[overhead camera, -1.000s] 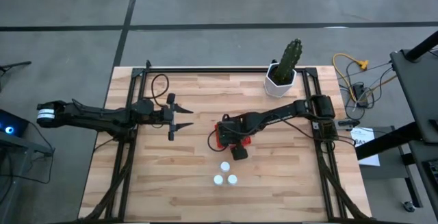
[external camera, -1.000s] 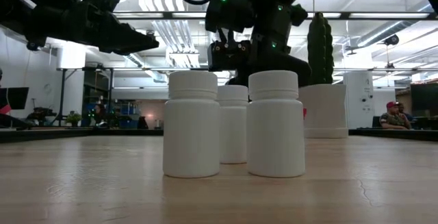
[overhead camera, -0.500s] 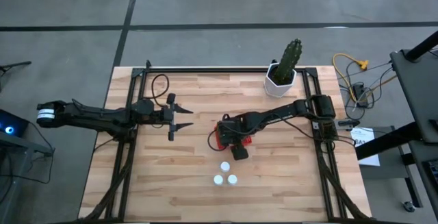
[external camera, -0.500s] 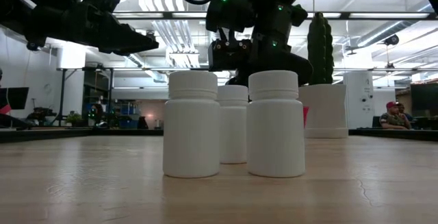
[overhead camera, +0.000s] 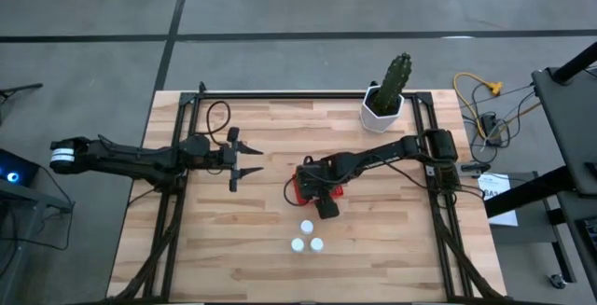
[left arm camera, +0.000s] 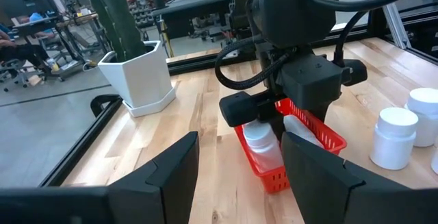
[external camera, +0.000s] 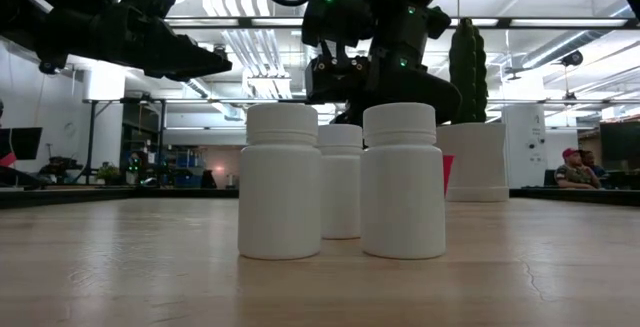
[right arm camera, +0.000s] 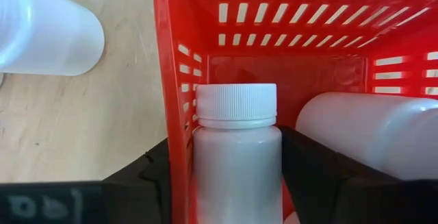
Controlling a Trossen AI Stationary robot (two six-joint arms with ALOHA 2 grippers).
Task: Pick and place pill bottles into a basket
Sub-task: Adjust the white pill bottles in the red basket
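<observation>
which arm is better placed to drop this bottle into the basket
The right. The right gripper already holds a pill bottle inside the basket; the left gripper hangs open, off to the side.

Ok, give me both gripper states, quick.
Left gripper: open, empty, beside the basket.
Right gripper: shut on a pill bottle inside it.

Right gripper [overhead camera: 317,191] shifted very slightly over the basket [overhead camera: 304,185], more of its red wall showing behind the front pill bottles [external camera: 340,180] at 3 o'clock
</observation>
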